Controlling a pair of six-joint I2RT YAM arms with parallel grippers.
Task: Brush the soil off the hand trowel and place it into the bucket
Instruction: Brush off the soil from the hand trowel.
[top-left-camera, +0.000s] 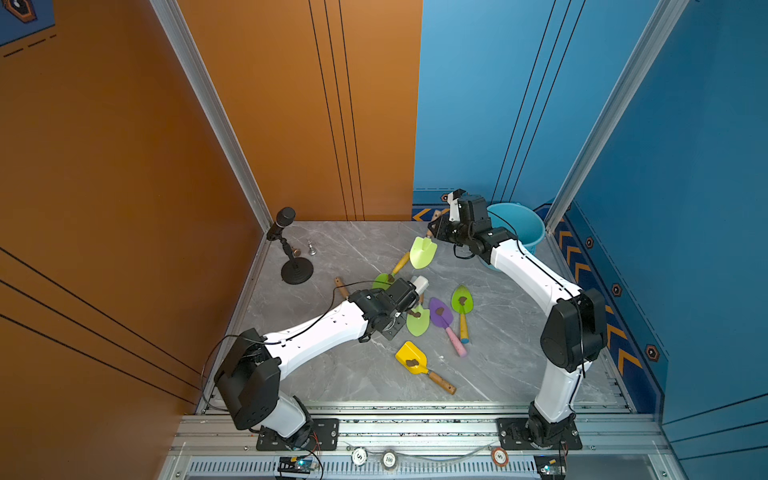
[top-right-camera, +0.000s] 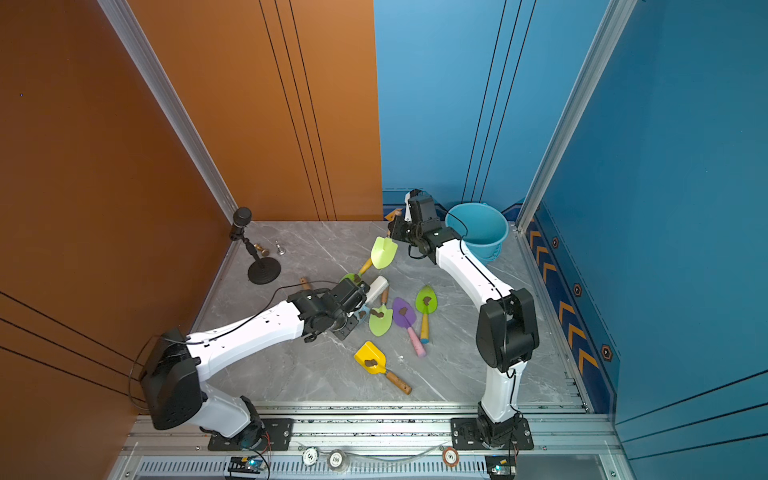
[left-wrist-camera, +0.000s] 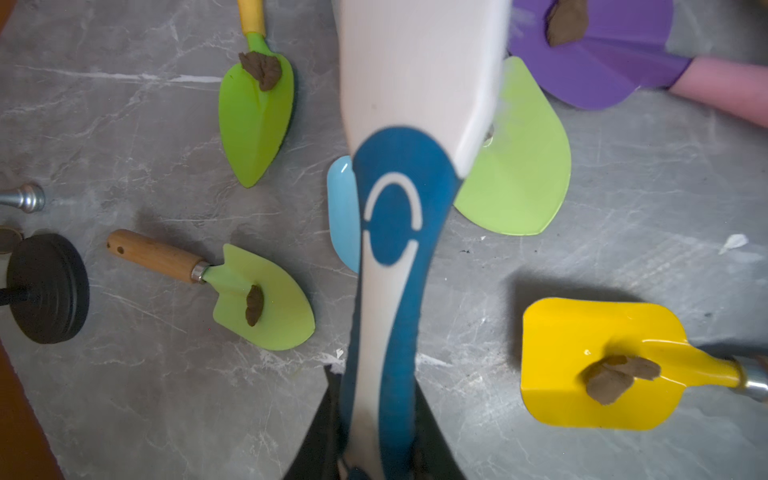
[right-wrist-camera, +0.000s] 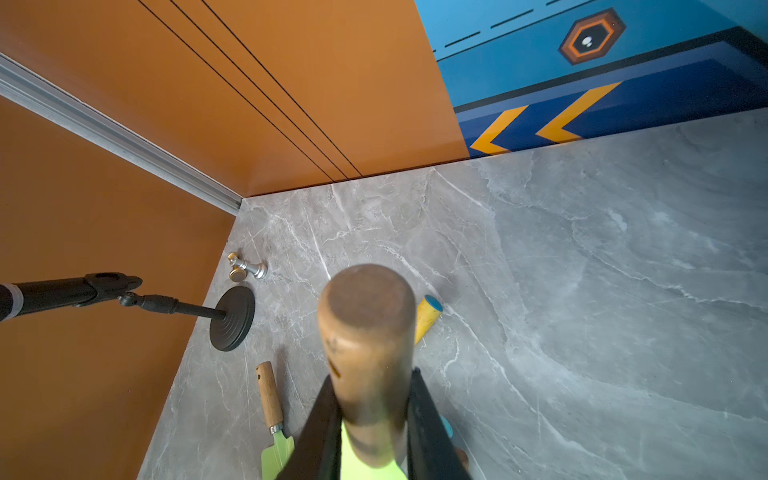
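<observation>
Lime-green hand trowel (top-left-camera: 423, 252) with a wooden handle hangs blade-down, its handle clamped in the right claw (right-wrist-camera: 374, 399), near the light-blue plastic bucket (top-left-camera: 530, 230) in the far right corner, bare grey marble tabletop (right-wrist-camera: 582, 291) beyond. The left wrist view shows the left claw (left-wrist-camera: 378, 440) clamped on the white-and-blue brush (left-wrist-camera: 390, 232), near a dark-brown soil lump (left-wrist-camera: 615, 376) on a yellow scoop (left-wrist-camera: 561, 353).

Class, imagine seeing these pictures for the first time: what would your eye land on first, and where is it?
Bright trowels scattered mid-table stand out first, like the yellow scoop and purple trowel, each carrying a brown soil lump. Next, the right end effector holds a lime-green trowel, blade clean, by its wooden handle near the blue bucket in the far corner. The left end effector grips a white-and-blue brush above the trowels.
</observation>
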